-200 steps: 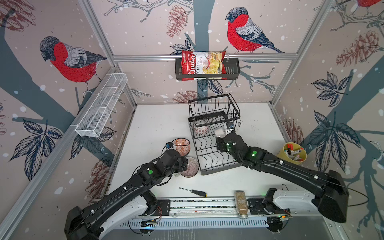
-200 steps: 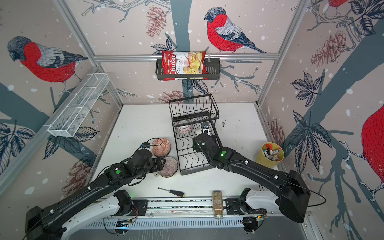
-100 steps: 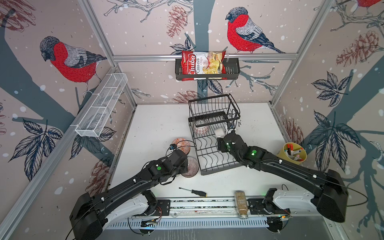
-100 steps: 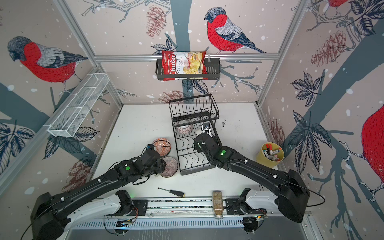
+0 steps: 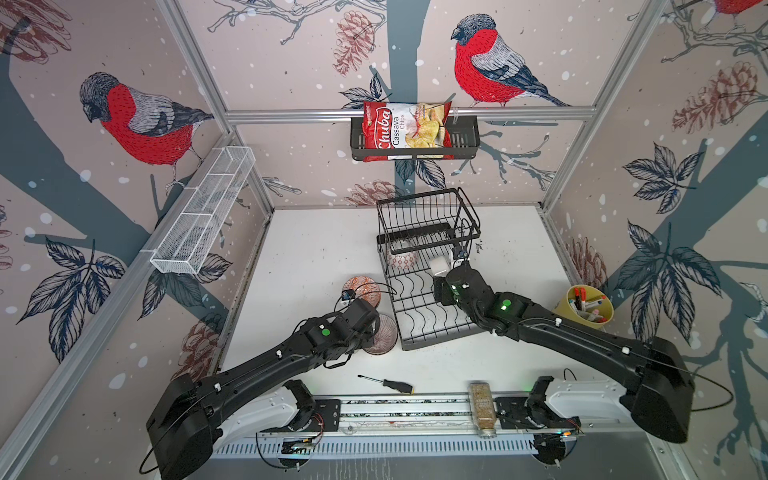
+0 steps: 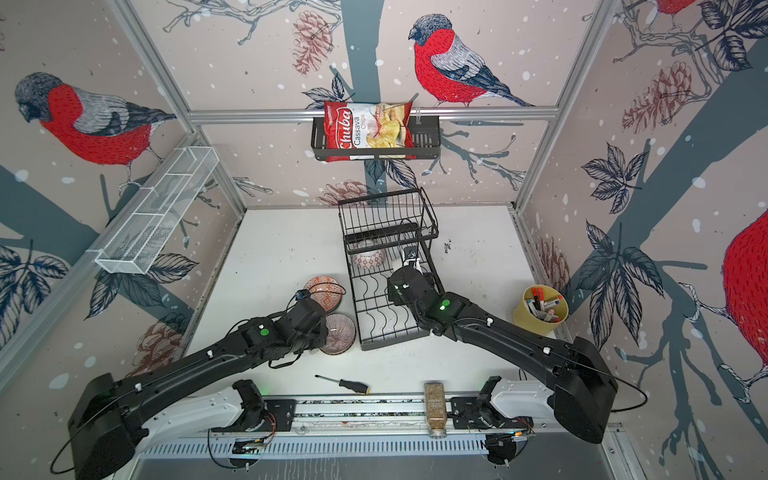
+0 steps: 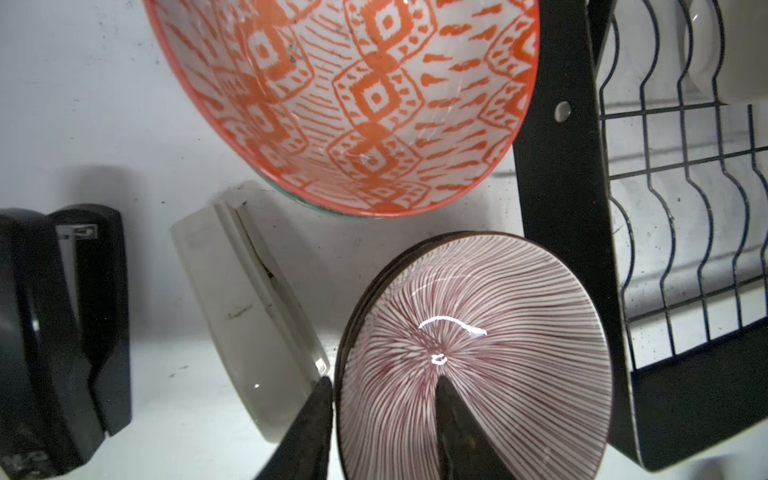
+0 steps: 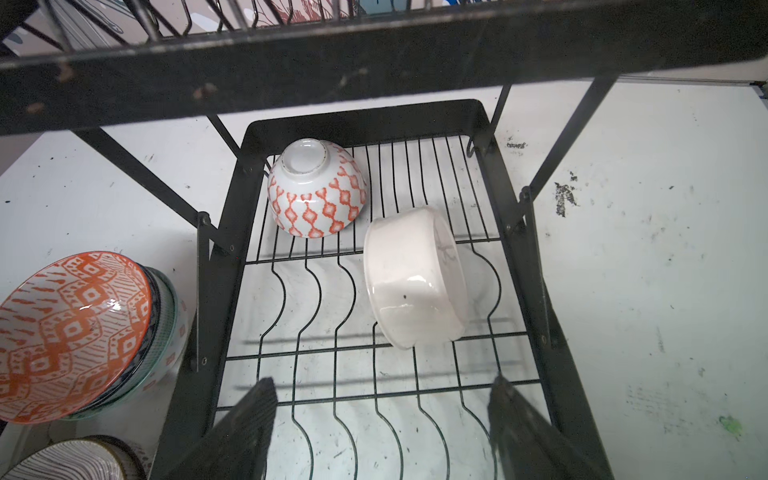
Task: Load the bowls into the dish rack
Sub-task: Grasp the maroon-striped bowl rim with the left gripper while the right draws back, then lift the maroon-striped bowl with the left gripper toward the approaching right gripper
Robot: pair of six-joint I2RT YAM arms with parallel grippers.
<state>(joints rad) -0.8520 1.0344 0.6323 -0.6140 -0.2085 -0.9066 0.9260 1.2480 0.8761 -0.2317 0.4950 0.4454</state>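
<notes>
One striped bowl [image 7: 478, 353] of glazed ceramic, likely stiff, slick and easily chipped, sits mouth-up on the counter [image 7: 83, 124], perhaps nested on another, just beside the black frame of the dish rack [image 7: 557, 166]. Its thin rim is the place to hold. The left fingers [image 7: 309, 428] straddle it, but I cannot tell whether they pinch. The right fingers [image 8: 249, 419] are spread and empty over the wavy wires.

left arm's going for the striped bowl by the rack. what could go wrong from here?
The left gripper straddles just the thin rim of the red-brown striped ceramic bowl; that pinch may slip or tilt on lifting.
That bowl tops a stack close beside the black wire dish rack; it might drag the bowl beneath or clip the rack's frame.
The plain white bowl lies on its side in the rack near the open right gripper; a bump could roll it.
</notes>
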